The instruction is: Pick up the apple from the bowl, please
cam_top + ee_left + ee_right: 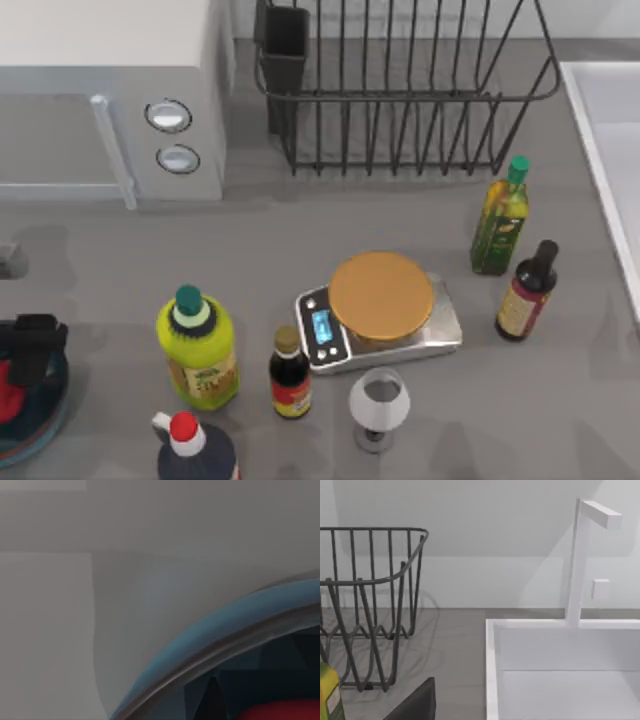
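Hovering low over the bowl (pixel 45 425) at the table's (pixel 300 240) left edge in the top view: left gripper (pixel 30 355), dark, set directly above the apple (pixel 8 392). Cannot tell whether its fingers are spread or closed on the fruit. Bright red, plain and rounded, lying inside the bowl, mostly covered by the gripper; glimpsed again as a red patch (pixel 280 712) in the left wrist view. Teal-blue bowl wall (pixel 225 625) with a thin, darker rim curving across that view, grey tabletop beyond. Just right of the bowl, a yellow-green bottle (pixel 198 350); near it a red-capped dark bottle (pixel 195 455), a small sauce bottle (pixel 290 375), a glass (pixel 378 402) and a scale with an orange plate (pixel 380 295). Further back, a microwave (pixel 110 100) and a wire rack (pixel 400 90).

Right arm parked off near the sink (pixel 560 670).
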